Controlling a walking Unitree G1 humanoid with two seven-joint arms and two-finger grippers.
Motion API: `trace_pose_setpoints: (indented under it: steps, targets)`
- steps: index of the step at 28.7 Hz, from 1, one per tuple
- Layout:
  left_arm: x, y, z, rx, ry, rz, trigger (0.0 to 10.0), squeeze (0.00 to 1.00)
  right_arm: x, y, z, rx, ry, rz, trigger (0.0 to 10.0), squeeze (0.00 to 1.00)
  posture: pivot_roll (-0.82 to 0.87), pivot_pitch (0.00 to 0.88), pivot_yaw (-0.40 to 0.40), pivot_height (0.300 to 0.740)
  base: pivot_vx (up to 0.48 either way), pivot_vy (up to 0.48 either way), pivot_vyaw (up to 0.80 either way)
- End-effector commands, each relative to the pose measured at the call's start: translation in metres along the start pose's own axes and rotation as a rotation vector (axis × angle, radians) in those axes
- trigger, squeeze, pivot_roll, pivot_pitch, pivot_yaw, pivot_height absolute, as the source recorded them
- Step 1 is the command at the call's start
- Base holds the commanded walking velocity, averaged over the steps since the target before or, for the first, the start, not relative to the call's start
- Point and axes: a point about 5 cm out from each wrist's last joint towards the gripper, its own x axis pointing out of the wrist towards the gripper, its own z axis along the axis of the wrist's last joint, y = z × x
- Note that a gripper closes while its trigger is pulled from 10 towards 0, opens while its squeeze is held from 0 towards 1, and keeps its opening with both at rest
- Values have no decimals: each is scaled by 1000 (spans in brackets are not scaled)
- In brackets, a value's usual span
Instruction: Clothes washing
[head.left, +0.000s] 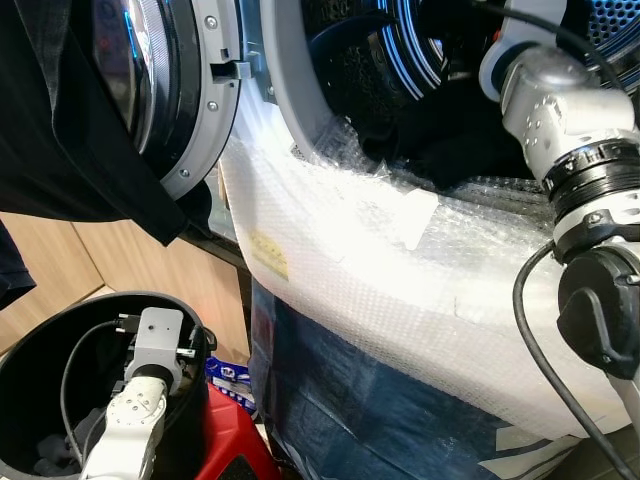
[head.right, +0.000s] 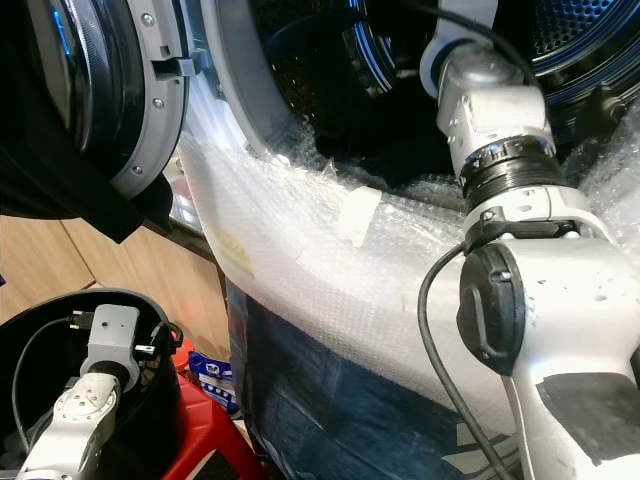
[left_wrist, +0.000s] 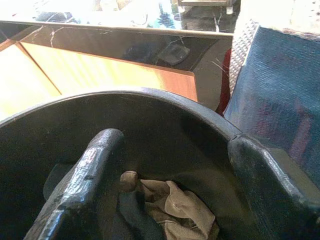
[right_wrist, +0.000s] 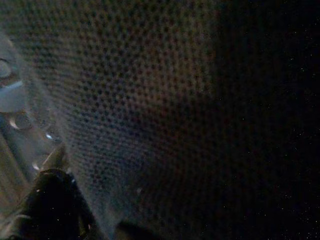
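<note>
Left claw (left_wrist: 170, 185) spread, hovering inside black bucket (head.left: 30, 330) above crumpled clothes (left_wrist: 170, 205); right claw reaching into washer drum (right_wrist: 150, 100), state unclear; lowering deeper before pinching.

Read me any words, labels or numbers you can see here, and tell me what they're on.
No text here is legible.
Yellow sticker under the washing machine's bubble wrap: print too blurred to read.
Blue and white packet by the black laundry basket: markings too small to read.
</note>
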Motion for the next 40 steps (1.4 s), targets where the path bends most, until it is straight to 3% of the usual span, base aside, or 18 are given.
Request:
trace_pose_setpoints:
  steps: [1, 4, 6, 8, 12, 18, 24, 25, 28, 31, 36, 40]
  targets:
    - [0, -15, 0, 4, 17, -70, 10000, 0, -3, 0, 10, 8, -27, 13, 10000, 0, -21, 0, -31, 740, 0, 0, 0]
    - [-2, -17, -1, -1, 20, -76, 10000, 0, -10, 1, -2, 20, -12, 23, 10000, 0, -16, 0, -38, 740, 0, 0, 0]
    - [-3, -18, -3, -3, 28, -75, 10000, 0, -23, -18, -23, -29, 46, -7, 10000, 0, -15, 0, -38, 740, 0, 0, 0]
    - [-4, -17, -3, -11, 28, -67, 10000, 0, -37, -34, -42, -6, 111, -32, 10000, 0, -10, 0, -40, 740, 0, 0, 0]
    - [-3, -15, -2, -9, 26, -64, 10000, 0, -55, -40, -52, 32, 149, -53, 10000, 0, -14, 0, -35, 740, 0, 0, 0]
    - [0, -12, 1, -6, 24, -57, 10000, 0, -93, -25, -50, 67, 120, 2, 10000, 0, -28, 0, -23, 740, 0, 0, 0]
    - [2, -14, 3, -5, 20, -68, 10000, 0, -114, -8, -46, 117, 106, 138, 10000, 0, -30, 0, -25, 740, 0, 0, 0]
    - [3, -14, 3, -8, 20, -66, 10000, 0, -122, 2, -47, 16, 86, 225, 10000, 0, -33, 0, -25, 740, 0, 0, 0]
    - [3, -15, 4, -8, 19, -65, 10000, 0, -134, 19, -53, -112, 36, 357, 10000, 0, -33, 0, -27, 740, 0, 0, 0]
    - [3, -16, 4, -9, 17, -68, 10000, 0, -144, 35, -57, -153, 7, 470, 10000, 0, -33, 0, -26, 740, 0, 0, 0]
    - [3, -16, 4, -11, 15, -65, 10000, 0, -148, 35, -58, -182, -4, 484, 10000, 0, -23, 0, -28, 740, 0, 0, 0]
    - [3, -12, 5, -11, 13, -55, 10000, 0, -152, 29, -52, -220, -90, 478, 10000, 0, -19, 0, -30, 740, 0, 0, 0]
